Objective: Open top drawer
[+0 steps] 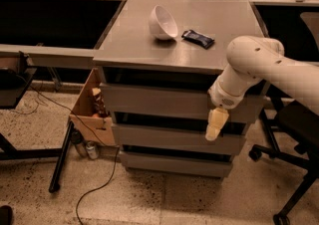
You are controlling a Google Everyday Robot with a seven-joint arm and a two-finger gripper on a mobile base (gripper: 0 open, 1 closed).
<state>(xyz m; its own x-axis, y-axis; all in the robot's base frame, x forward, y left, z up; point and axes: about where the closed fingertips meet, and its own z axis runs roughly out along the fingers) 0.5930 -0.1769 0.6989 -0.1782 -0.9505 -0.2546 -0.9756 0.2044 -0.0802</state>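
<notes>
Speckled flooring surrounds a grey cabinet [149,50] at frame centre, and its top drawer [154,100] looks shut just under the top. The gripper [213,130] hangs at centre right, reaching down over the drawer below (open or closed, I cannot tell). It should probably rise, catch the front's upper edge, then pull straight outward.

Built as a smooth, glossy white arm [279,67] of thick tubular links, joined at a bulbous rounded housing dotted with small dark recesses. Narrowed at the wrist into a short white collar. Finished with a pale cream gripper [217,124], hanging before the right end of the top drawer [159,100] front.
</notes>
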